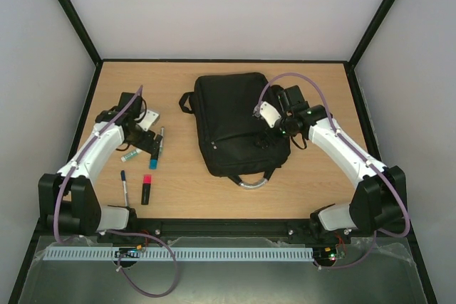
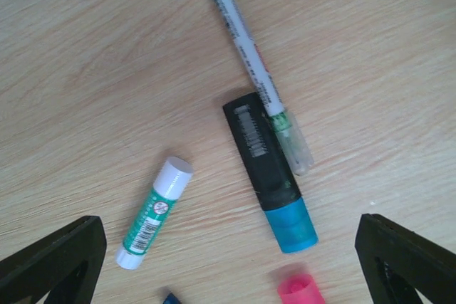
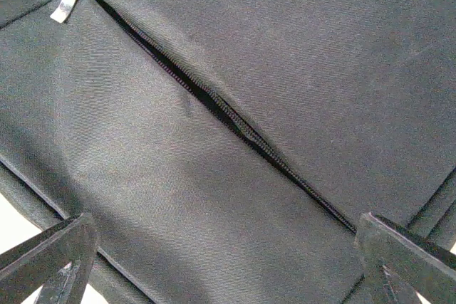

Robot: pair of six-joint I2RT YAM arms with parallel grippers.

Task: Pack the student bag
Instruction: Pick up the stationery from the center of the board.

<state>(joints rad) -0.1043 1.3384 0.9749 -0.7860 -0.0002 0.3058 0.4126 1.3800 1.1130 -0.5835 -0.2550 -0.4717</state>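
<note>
One student bag (image 1: 235, 115) lengthwise far-to-near, handle (image 1: 251, 182) nearest

- Bare table (image 2: 85, 69) lies open between the glue stick (image 2: 154, 213) and the blue-capped highlighter (image 2: 269, 172).
- A green-tipped marker (image 2: 260, 76) lies against the highlighter's far side.
- The student bag (image 3: 299, 48) has a zip opening (image 3: 214, 105) that gapes only narrowly.

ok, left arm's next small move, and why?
Probably lower the left gripper onto the glue stick and close. Its jaws stand open and empty; the glue stick lies alone, while the green pen lies against the blue-capped highlighter. The student bag zip looks open.
</note>
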